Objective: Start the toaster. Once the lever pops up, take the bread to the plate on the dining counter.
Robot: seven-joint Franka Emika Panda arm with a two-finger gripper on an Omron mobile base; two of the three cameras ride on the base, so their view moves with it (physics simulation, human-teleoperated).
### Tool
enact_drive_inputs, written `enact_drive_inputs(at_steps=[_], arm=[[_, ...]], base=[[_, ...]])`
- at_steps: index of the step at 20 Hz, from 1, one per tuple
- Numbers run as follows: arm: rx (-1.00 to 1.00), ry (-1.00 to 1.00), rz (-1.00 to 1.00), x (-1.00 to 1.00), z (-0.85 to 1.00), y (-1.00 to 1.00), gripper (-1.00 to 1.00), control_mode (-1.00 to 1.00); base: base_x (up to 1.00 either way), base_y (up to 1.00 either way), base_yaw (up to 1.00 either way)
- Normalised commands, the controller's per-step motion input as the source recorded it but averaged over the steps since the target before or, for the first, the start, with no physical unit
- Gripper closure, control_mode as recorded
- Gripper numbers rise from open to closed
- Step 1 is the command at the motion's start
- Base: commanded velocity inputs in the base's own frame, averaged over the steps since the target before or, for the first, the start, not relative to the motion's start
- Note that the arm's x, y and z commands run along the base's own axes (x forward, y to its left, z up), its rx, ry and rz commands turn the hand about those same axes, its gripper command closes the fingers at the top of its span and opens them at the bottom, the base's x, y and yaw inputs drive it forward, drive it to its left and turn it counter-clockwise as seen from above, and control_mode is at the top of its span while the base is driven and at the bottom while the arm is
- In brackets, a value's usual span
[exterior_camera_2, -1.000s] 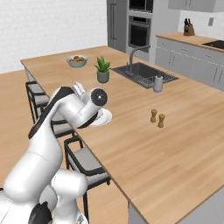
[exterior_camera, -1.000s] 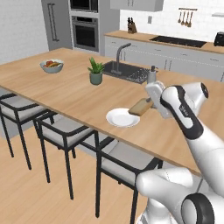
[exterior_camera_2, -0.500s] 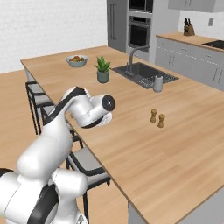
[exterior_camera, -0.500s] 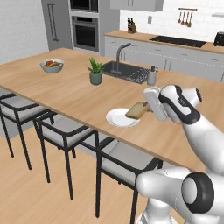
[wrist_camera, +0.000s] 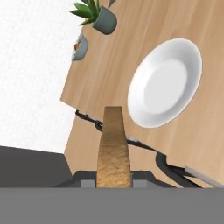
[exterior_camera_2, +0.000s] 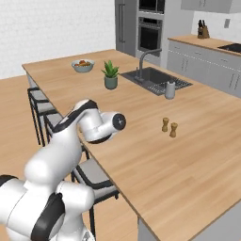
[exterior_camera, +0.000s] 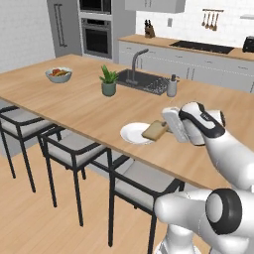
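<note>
I see the two-finger end effector (exterior_camera: 166, 130) clamped on the squarish slice of light tan toast with a darker brown crust (exterior_camera: 155, 130). In the left base view the slice is held roughly flat, sticking out from the fingers over the right edge of the small round plain white plate (exterior_camera: 134, 133). I cannot tell whether the slice touches the plate or hangs just above it.

Hand view: the toast (wrist_camera: 113, 148) appears edge-on, a narrow tan strip rising from between the fingertips at the bottom. The plate (wrist_camera: 165, 83) lies up and to the right of the slice and carries nothing on its face.

The plate sits on the long light-wood island worktop (exterior_camera: 89, 106), near its front edge, above the black-framed chairs with grey seats (exterior_camera: 74, 146).

Farther along the worktop: a small green plant in a grey-green pot (exterior_camera: 108, 81), a grey bowl of colourful fruit (exterior_camera: 58, 74), and a dark sink with a grey faucet (exterior_camera: 144, 79). A small grey canister (exterior_camera: 171, 87) stands beside the sink.

Right base view: the arm's white wrist with its dark joint (exterior_camera_2: 101, 124) blocks the plate and slice. Two small brown shakers (exterior_camera_2: 169, 127) stand together on the worktop (exterior_camera_2: 155, 155), well apart from the arm.

A black boxy toaster (exterior_camera: 248, 44) stands on the rear counter by the black hob (exterior_camera: 201, 47).
</note>
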Motion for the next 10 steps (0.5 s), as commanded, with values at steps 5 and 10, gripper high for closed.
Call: enact_drive_inputs(at_steps=[5, 10], arm=[[0.00, -0.05, 0.00, 0.29, -0.17, 0.00, 1.00, -1.00], [0.00, 0.00, 0.00, 0.43, -0.15, 0.00, 1.00, -1.00]], base=[[0.00, 0.00, 0.00], [0.00, 0.00, 0.00]])
